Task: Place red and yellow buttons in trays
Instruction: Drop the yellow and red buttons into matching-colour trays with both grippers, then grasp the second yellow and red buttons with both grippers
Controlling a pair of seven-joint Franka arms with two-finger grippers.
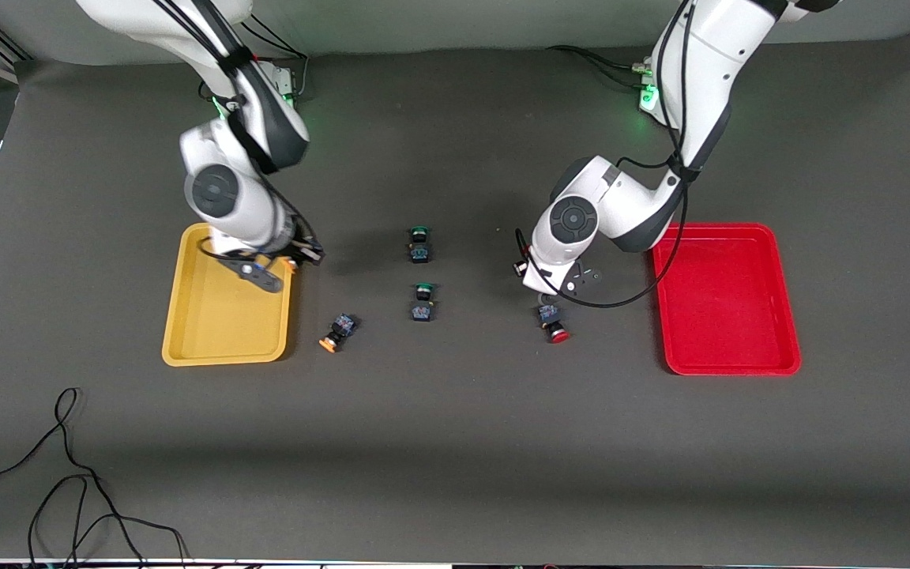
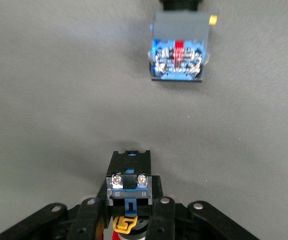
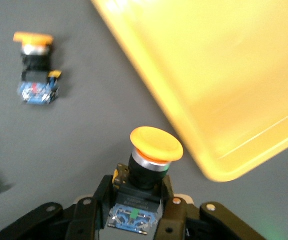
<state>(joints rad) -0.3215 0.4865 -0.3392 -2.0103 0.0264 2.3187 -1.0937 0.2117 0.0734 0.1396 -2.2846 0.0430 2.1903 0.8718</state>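
R gripper clamped on yellow button, cap fwd of fingers, just outside yellow tray rim near its corner | L gripper clamped on red button, over mat; red tray off toward L arm's end | both need carry over rim before drop

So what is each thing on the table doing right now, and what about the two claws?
Right gripper: shut on a yellow button, over the yellow tray's edge.
Left gripper: shut on a red button, above the table.
Loose yellow button: on its side.
Loose red button: on the table.
Two green buttons: untouched.
Yellow tray: empty.
Red tray: empty.
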